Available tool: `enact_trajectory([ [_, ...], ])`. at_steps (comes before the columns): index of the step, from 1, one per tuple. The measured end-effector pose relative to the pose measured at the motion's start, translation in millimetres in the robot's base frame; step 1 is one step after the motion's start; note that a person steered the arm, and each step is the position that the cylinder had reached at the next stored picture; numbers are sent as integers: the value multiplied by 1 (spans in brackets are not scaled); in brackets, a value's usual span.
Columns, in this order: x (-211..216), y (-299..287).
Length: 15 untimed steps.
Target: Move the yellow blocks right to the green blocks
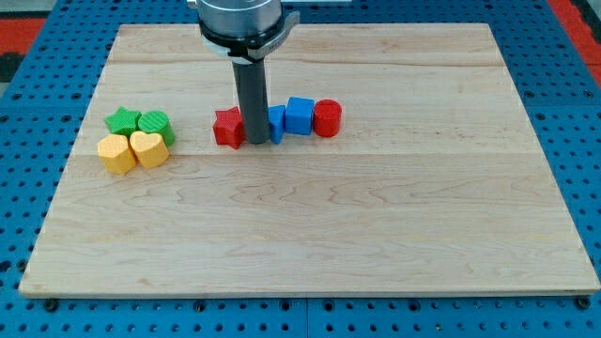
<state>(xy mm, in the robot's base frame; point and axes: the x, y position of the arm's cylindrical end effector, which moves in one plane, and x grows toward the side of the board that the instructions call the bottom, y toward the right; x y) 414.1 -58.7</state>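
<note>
Two yellow blocks lie at the view's left: a yellow hexagon-like block (pixel 116 154) and a yellow heart (pixel 148 148), side by side. Just above them sit a green star (pixel 123 121) and a green round-ish block (pixel 155 124), touching the yellow ones. My tip (pixel 255 142) is well to the right of this cluster, standing between a red star (pixel 227 128) and a blue block (pixel 275 123) that the rod partly hides.
A blue cube (pixel 300 115) and a red cylinder (pixel 327 118) continue the row to the right of the rod. All lie on a wooden board (pixel 376 235) set on a blue perforated table.
</note>
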Motion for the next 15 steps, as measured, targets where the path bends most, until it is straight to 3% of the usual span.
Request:
enact_trajectory([
  [1,-3,-3],
  [3,70,-32],
  [5,80,-219],
  [6,78,-246],
  [12,59,-191],
  [13,58,-243],
  [15,38,-237],
])
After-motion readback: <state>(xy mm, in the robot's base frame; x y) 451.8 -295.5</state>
